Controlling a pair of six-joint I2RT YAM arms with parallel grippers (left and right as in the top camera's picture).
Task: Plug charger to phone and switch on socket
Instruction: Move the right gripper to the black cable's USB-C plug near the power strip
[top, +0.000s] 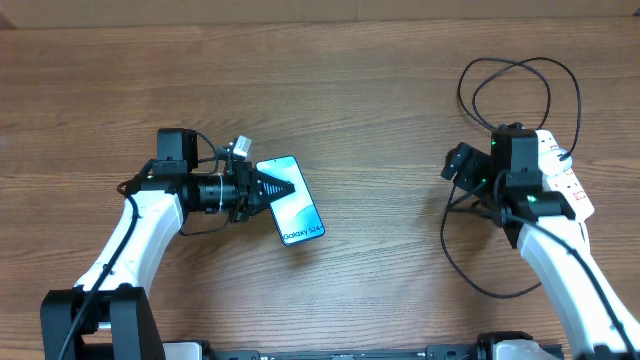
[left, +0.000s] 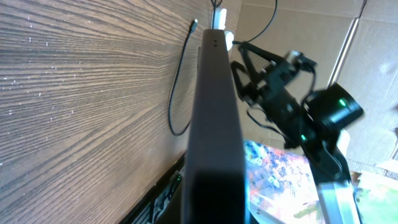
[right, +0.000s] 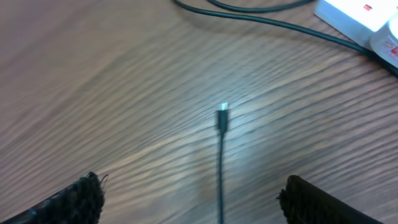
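The phone (top: 295, 205), its blue screen facing up, is lifted at a tilt with my left gripper (top: 284, 187) shut on its upper end. The left wrist view looks along its dark edge (left: 214, 124). The charger's black cable (top: 446, 250) loops over the table on the right. Its small connector tip (right: 222, 118) lies flat on the wood, and the cable runs back between the wide-apart fingers (right: 314, 202) of my right gripper (right: 196, 202), which is open and touches nothing. The white socket (top: 568, 178), with red switches, lies at the far right, partly under my right arm.
More black cable loops (top: 520, 70) lie behind my right arm. A corner of the socket (right: 360, 15) shows in the right wrist view, with cable running past it. Bare wood lies between the two arms.
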